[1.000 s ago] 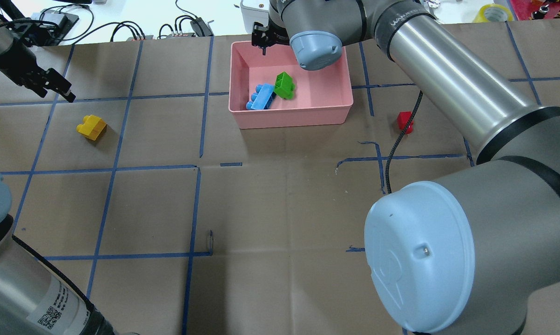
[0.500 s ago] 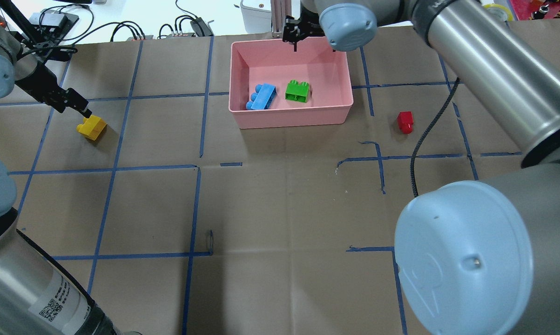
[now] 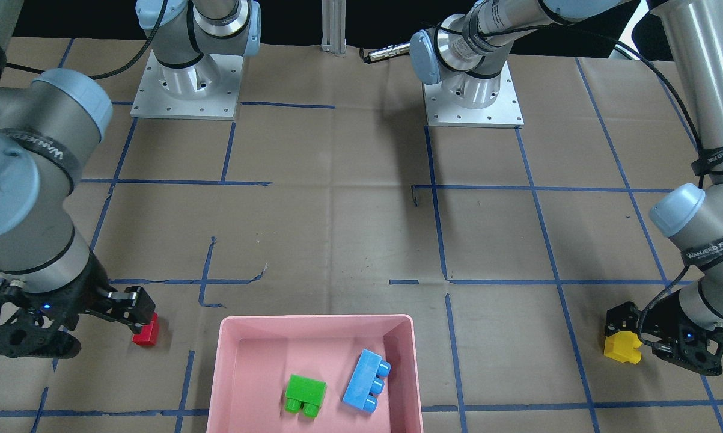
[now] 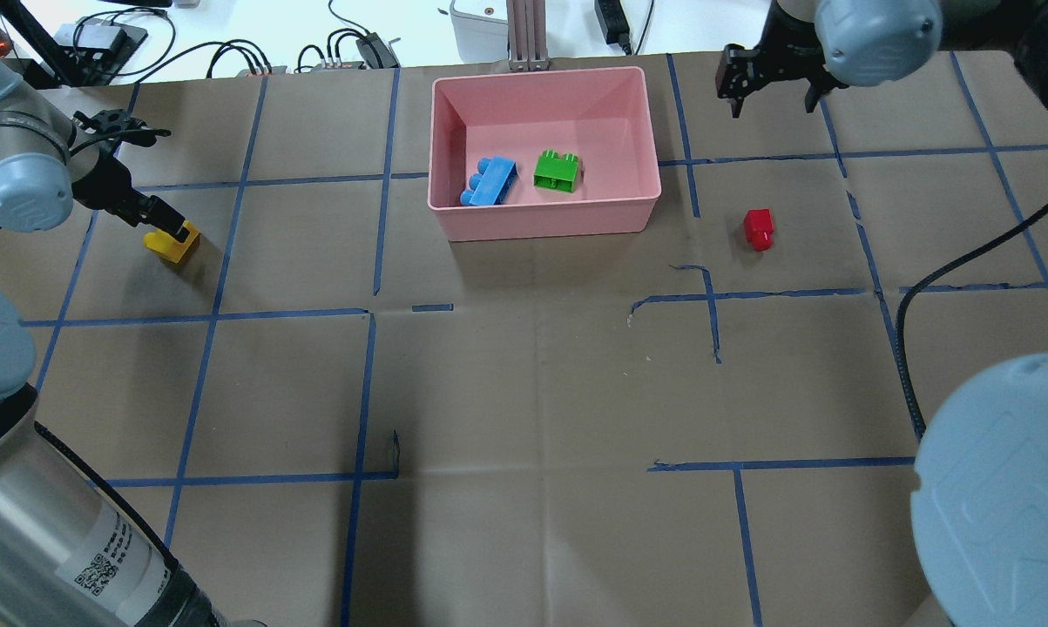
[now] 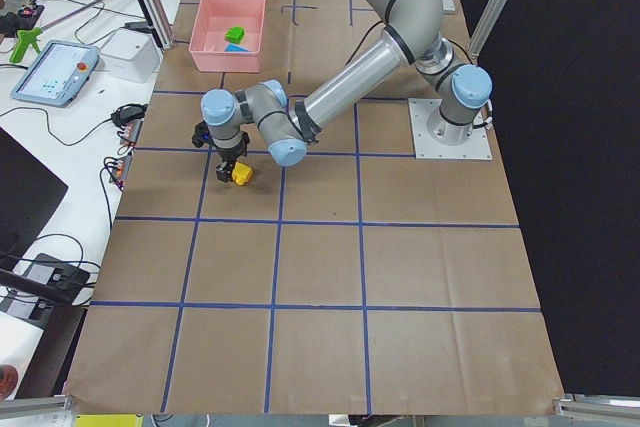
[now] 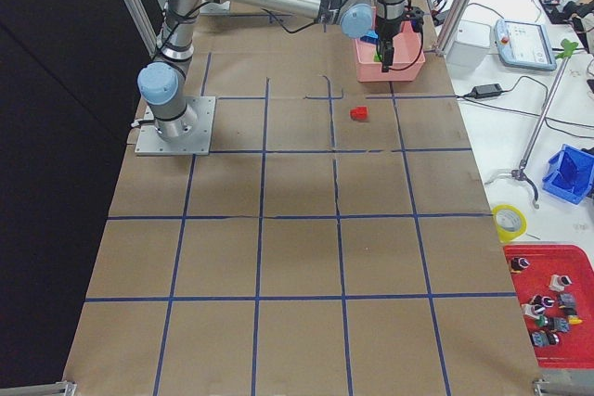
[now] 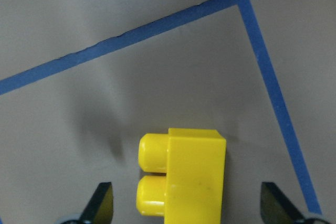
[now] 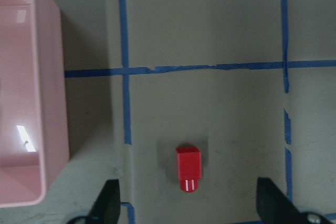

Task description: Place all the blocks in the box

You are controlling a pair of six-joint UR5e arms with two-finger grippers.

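Brown paper table cover (image 4: 524,392), blue tape grid (image 4: 386,174), yellow tape roll (image 6: 497,220), red parts tray (image 6: 575,271), tablet (image 5: 55,72), white box (image 5: 130,55)

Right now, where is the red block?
The red block sits on the table right of the pink box in the overhead view, under the open right gripper.
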